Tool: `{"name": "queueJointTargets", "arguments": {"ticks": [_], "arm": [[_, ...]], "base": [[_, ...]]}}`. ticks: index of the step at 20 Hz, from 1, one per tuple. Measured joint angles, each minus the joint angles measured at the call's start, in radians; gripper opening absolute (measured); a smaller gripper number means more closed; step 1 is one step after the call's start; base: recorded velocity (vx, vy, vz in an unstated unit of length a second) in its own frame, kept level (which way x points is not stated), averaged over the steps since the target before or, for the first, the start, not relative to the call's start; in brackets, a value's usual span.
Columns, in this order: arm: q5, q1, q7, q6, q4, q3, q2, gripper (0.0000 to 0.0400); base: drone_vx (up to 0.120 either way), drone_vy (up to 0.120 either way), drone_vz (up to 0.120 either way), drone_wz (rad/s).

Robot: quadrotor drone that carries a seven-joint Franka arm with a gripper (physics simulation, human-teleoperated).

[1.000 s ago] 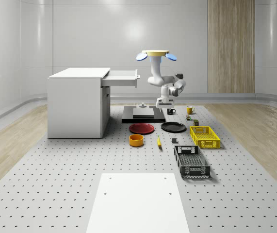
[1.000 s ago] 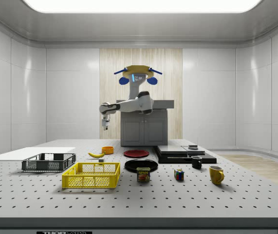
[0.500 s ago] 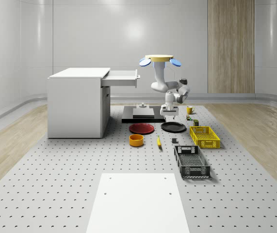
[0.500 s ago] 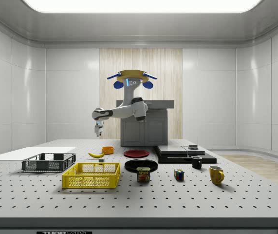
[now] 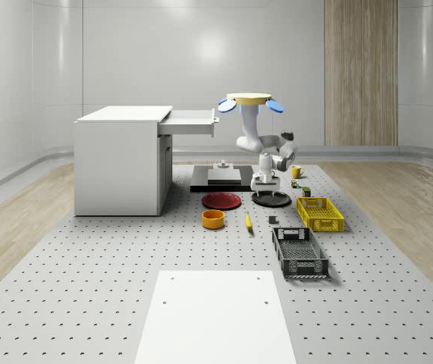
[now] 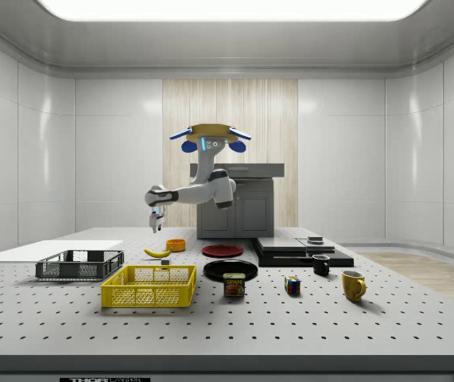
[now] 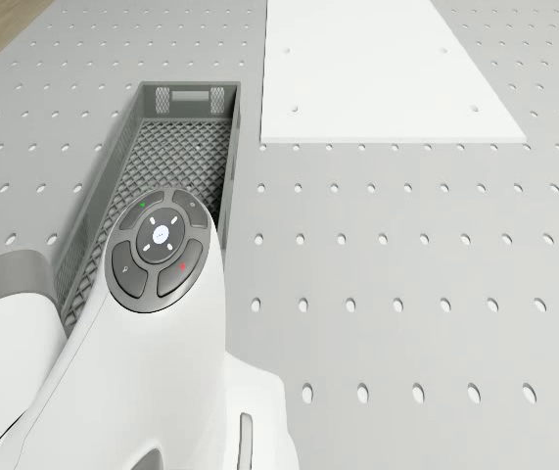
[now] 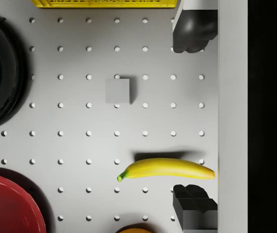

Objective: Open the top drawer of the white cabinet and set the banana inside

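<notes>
- Drone (image 5: 249,101), a yellow-bodied quadrotor with blue rotors, hovers above the perforated grey table (image 5: 87,288), over the area near the black round plate (image 5: 271,199) and to the whole-scene view's right of the white cabinet (image 5: 121,163).
- White jointed arm (image 6: 199,189) hangs from the drone, elbow bent, wrist pointing down.
- Gripper (image 8: 195,116) is in the air above the table, empty; its two dark fingers (image 8: 194,30) stand apart, nothing between them.
- Yellow curved banana (image 8: 167,168) lies flat on the table under the gripper, one end close to a fingertip in the wrist view, not touching it.
- Top drawer (image 5: 189,122) of the white cabinet stands pulled out, well apart from the banana.
- Small grey cube (image 8: 117,91) sits on the table near the banana.
- Red round plate (image 8: 9,204) and the black round plate lie beside each other, to one side of the banana.
- Yellow mesh basket (image 5: 319,213) and dark grey mesh basket (image 7: 162,176) sit on the table; the orange bowl (image 5: 213,218) is just beside the banana.
</notes>
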Motion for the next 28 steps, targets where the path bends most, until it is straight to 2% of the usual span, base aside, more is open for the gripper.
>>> {"name": "queueJointTargets", "arguments": {"ticks": [3, 8, 14, 22, 28], "arm": [[0.000, 0.000, 0.000, 0.000, 0.000, 0.000, 0.000, 0.0400], [0.000, 0.000, 0.000, 0.000, 0.000, 0.000, 0.000, 0.0400], [0.006, 0.037, -0.049, -0.005, -0.012, 0.003, 0.004, 0.0400], [0.018, 0.136, -0.165, -0.017, -0.029, 0.011, 0.015, 0.0400], [0.080, 0.222, -0.247, -0.007, -0.019, 0.074, 0.025, 0.0400]], "base": [[0.000, 0.000, -0.120, 0.000], [0.072, 0.000, -0.112, 0.000], [0.000, 0.000, 0.000, 0.000], [0.000, 0.000, 0.000, 0.000], [0.000, 0.000, 0.000, 0.000]]}}
